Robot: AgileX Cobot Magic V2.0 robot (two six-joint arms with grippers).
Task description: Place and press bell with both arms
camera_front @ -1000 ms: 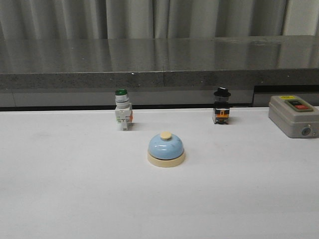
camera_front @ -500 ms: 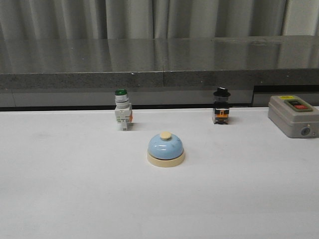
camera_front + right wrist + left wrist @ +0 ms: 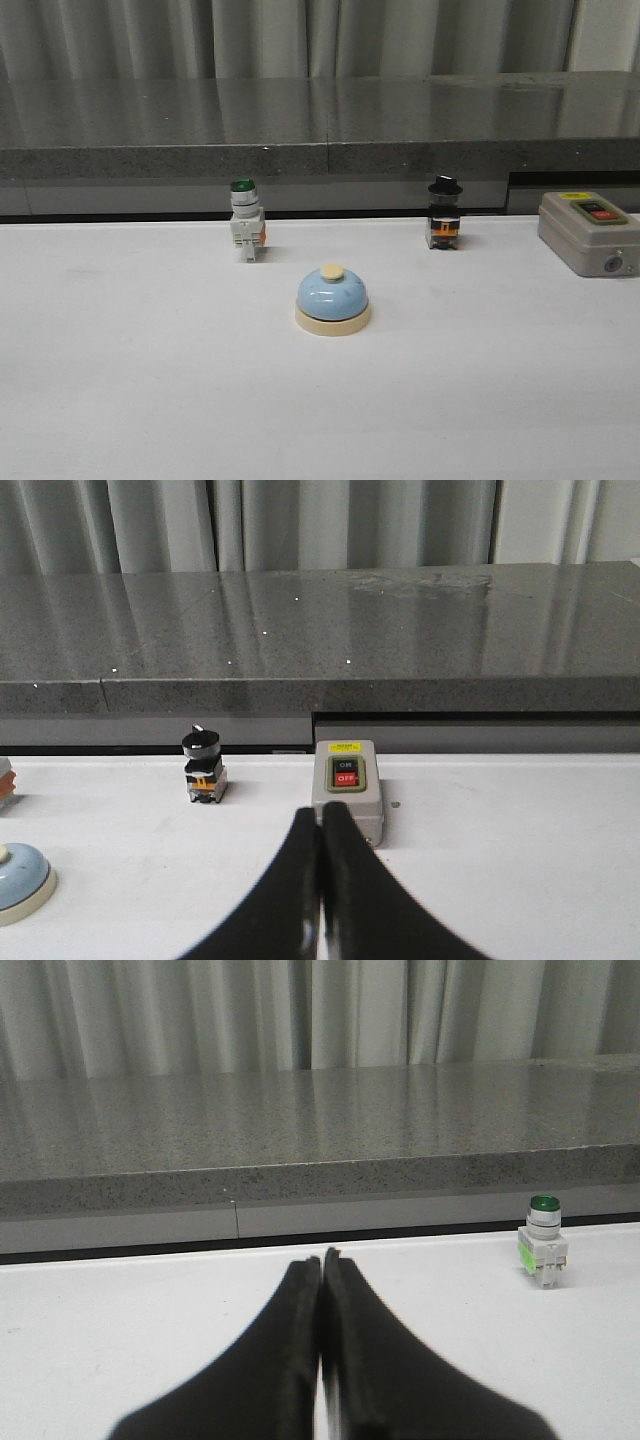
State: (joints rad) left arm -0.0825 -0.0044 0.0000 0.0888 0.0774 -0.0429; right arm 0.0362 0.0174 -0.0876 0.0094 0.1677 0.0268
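A flat white matte tabletop (image 3: pixel 150 400) fills the lower half of the front view, from 9 o'clock round to 3 o'clock. Along its far edge, toward 12 o'clock, runs a long dark grey speckled stone ledge (image 3: pixel 320 115) with a glossy top that reflects pale streaks of light. Under the ledge sits a lighter grey strip above a thin black gap. Behind it, pleated grey-white curtains (image 3: pixel 300 35) hang across the whole back. Lighting is soft and even.

Light-blue bell (image 3: pixel 333 298) upright on the tabletop (image 3: pixel 150 400).
Cream base and button; in front of the green-capped switch (image 3: pixel 246 232), slightly right.
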